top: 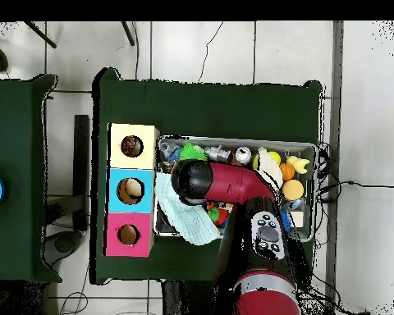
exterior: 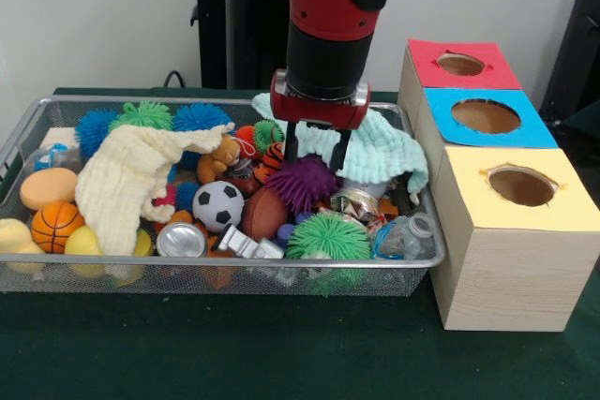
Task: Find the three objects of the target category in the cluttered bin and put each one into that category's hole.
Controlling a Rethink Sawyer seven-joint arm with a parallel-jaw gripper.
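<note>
Wire bin (exterior: 19, 142) search | gripper (exterior: 316, 149) is poised with fingers spread, nothing pinched | purple spiky ball (exterior: 302, 183) is seen directly beneath, centre-right among clutter | descent judged straight down

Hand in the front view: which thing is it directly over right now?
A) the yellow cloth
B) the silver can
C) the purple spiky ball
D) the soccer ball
C: the hand hangs with its fingers spread just above the purple spiky ball.
</note>
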